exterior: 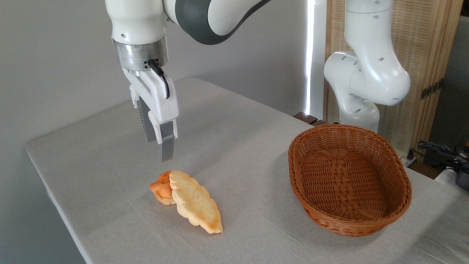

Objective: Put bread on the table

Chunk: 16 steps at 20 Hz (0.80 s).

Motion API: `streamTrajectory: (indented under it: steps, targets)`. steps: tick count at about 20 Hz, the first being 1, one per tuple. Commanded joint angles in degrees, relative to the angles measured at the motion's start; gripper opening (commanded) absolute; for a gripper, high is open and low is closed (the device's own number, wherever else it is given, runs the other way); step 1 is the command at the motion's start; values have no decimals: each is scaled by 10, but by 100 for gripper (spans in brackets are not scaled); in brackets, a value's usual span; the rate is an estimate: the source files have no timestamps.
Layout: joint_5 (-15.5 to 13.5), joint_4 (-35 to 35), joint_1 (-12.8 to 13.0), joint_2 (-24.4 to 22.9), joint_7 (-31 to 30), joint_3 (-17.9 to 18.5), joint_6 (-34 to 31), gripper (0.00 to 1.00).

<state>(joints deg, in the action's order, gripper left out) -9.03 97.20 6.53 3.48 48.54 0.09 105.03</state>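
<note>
The bread, a long pale-yellow braided loaf, lies on the grey-clothed table near its front left. Its far end rests against a small orange knotted bun. My gripper hangs a short way above and behind the loaf's far end, pointing down. Its fingers stand apart with nothing between them, so it is open and touches neither the loaf nor the bun.
A brown oval wicker basket stands on the right of the table with nothing in it. The arm's white base rises behind the basket. Cables lie at the far right, off the table.
</note>
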Motion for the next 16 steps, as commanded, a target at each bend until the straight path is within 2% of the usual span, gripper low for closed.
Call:
streamTrajectory:
  steps: [1,3,5,6,8,10,13,16]
  targets:
    - [9,-6,-3,-8,0,7,-2,100]
    - [7,-11,-8,-15,-5,11,-2,100]
    - [6,-20,-12,-30,-8,31,-11,100]
    - [2,-20,-21,-41,-8,35,-22,100]
    - [1,-32,-59,-44,-8,22,-75,100]
    - [3,-78,-78,-42,-8,7,-138,100]
    - [9,-83,-79,-40,-14,5,-151,100]
    - [20,-84,-78,-37,-47,1,-148,100]
